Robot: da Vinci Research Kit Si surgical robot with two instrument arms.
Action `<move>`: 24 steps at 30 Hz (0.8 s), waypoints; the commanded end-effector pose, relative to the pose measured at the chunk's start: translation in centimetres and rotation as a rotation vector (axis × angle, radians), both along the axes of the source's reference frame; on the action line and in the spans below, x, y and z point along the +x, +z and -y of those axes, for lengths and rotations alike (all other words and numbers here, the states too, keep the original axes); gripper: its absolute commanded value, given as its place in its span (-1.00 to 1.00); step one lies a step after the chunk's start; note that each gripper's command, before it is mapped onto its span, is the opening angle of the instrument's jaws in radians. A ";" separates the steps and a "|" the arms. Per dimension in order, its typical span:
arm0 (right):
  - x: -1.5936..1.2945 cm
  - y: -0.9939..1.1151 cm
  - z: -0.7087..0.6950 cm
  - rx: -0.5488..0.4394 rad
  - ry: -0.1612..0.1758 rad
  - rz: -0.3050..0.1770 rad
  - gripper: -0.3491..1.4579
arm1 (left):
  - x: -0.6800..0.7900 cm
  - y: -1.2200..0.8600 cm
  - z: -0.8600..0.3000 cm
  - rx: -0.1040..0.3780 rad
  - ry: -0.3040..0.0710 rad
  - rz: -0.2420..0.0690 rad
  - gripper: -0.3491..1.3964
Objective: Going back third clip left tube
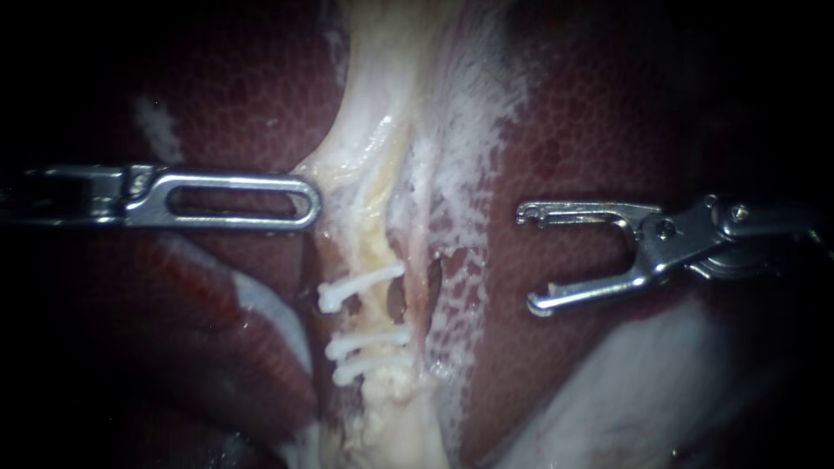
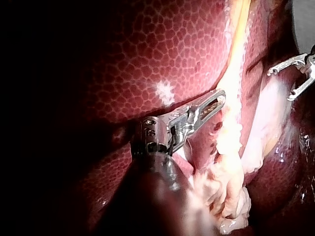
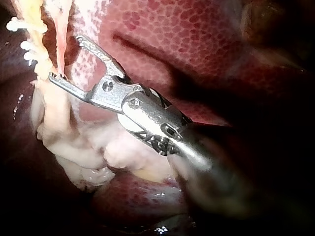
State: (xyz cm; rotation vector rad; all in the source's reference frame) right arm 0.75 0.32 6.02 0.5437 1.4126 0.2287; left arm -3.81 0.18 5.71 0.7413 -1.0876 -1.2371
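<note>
Instruments lie nearest the endoscope, and we record them first. Our left instrument point(image 1: 311, 201) enters from the left. Its slotted jaws are closed on the edge of the pale tissue band, pulling it to the left. The left wrist view agrees: jaws closed on that band. Our right instrument point(image 1: 528, 259) enters from the right with its hooked jaws spread wide and empty. It stands over the liver point(image 1: 591, 130), apart from both tubes.

Behind the jaws, between the two instruments, we find the left tube point(image 1: 372, 230), yellowish. The pinker right tube point(image 1: 420, 260) runs just beside it. Three white clips cross the left tube: the upper clip point(image 1: 360, 285) stands alone, while the middle clip point(image 1: 369, 340) and the lowest clip point(image 1: 354, 371) sit close together below it.

In the right wrist view one open jaw tip lies near the pale stump below the clips. We cannot tell whether it touches.

Farthest back, the mottled dark red liver lies on either side of the band.
</note>
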 end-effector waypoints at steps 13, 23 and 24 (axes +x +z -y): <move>0.03 -0.01 0.02 -0.001 0.005 0.000 0.05 | -0.28 0.13 0.05 -0.005 0.004 -0.010 -1.00; 0.05 -0.01 0.02 0.000 0.003 -0.001 0.05 | -0.33 0.14 0.06 -0.004 0.009 -0.010 -1.00; 0.05 -0.01 0.02 0.000 0.003 -0.001 0.05 | -0.33 0.14 0.06 -0.004 0.009 -0.010 -1.00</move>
